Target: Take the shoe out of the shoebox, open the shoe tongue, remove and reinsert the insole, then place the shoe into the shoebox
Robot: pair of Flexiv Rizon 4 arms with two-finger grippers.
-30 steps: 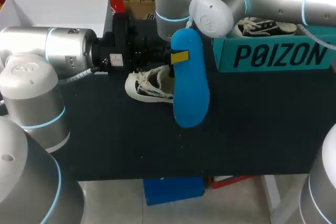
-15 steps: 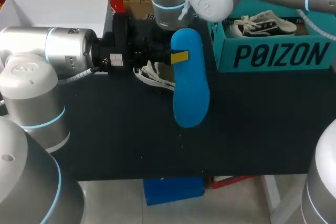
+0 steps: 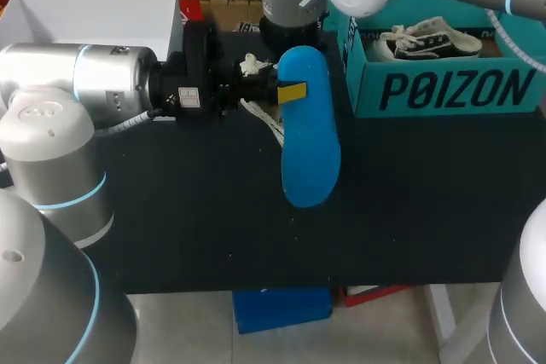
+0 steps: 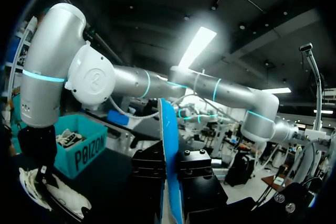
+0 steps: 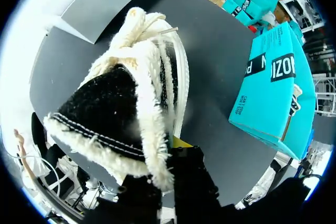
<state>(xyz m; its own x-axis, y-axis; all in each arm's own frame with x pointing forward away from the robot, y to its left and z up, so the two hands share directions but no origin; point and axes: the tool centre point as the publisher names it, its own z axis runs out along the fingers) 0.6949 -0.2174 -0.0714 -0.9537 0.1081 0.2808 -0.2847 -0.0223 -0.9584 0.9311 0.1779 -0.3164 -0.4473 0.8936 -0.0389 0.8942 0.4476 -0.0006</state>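
Shoe now off table, up in right end effector beside blue insole.

The long blue foam insole, its far end held in the left gripper, stretches out over the middle of the black table. Just left of it and behind, the frayed white canvas shoe hangs in the right gripper, above the table. A teal cardboard shoebox holding a black-and-white sneaker stands far right, and a white open box far left.
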